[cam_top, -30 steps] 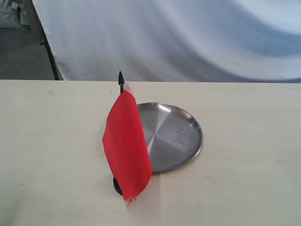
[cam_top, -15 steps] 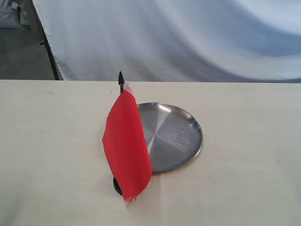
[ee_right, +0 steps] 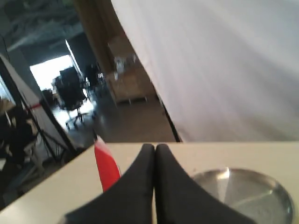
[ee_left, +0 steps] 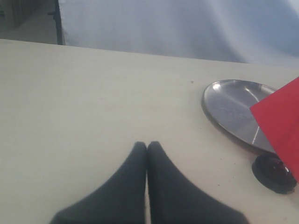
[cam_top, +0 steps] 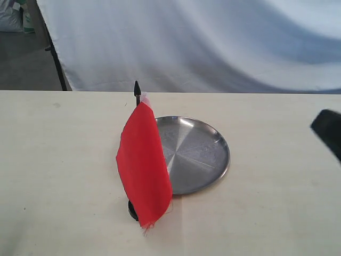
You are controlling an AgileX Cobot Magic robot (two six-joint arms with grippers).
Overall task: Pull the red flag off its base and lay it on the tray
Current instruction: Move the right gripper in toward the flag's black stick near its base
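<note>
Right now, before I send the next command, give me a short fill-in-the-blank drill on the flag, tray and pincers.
1. The red flag stands ____ in the base.
2. The tray has ____ lying on it.
3. The left pincer and the right pincer are both ____.
4. In the exterior view, a dark arm part shows at the ____ edge.

Missing words: upright; nothing; shut; right.
</note>
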